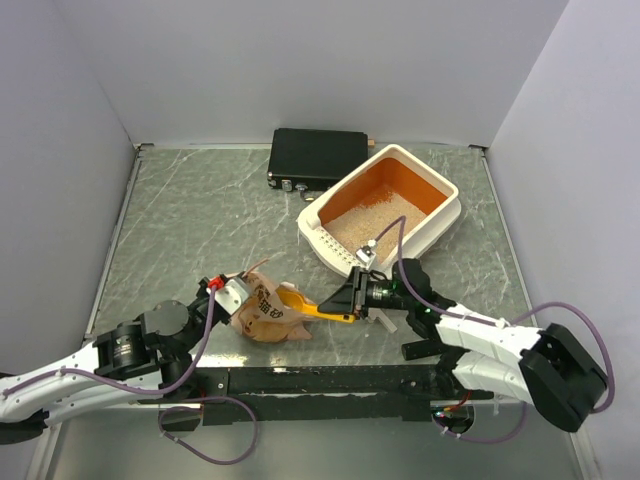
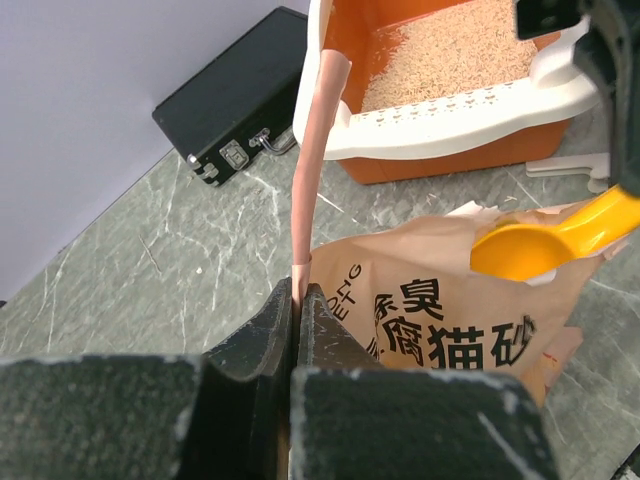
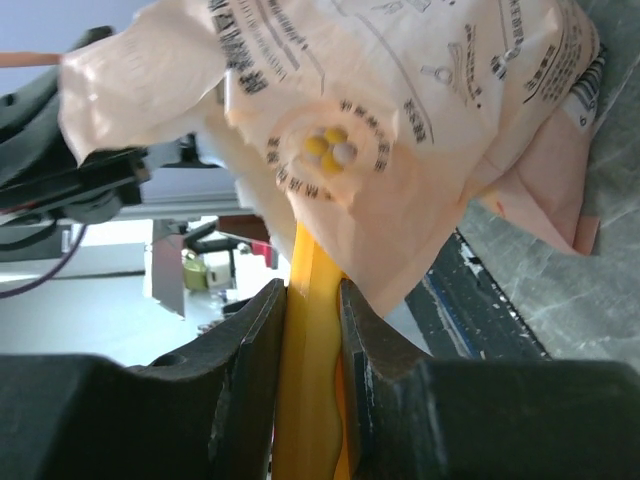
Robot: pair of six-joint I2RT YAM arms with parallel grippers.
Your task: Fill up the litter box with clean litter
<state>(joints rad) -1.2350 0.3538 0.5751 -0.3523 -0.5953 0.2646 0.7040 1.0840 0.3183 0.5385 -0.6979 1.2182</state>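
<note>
One litter box [image 1: 385,178], 1 o'clock on table [image 1: 200,210], holds clean litter [image 1: 375,215]; left gripper [image 2: 300,300] pinches one paper bag [image 2: 430,300] at 7 o'clock, right gripper [image 3: 312,295] clamps one yellow scoop [image 2: 545,245].

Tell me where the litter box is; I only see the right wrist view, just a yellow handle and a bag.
Observer: The litter box lies beyond the right gripper holding the scoop, toward the table's far right, next to a black case.
Operator: Report what's inside it.
Observer: A layer of tan litter lies on its orange floor.
Operator: Check the left gripper.
Observer: The left gripper is shut on a pinkish strip at the bag's edge.
</note>
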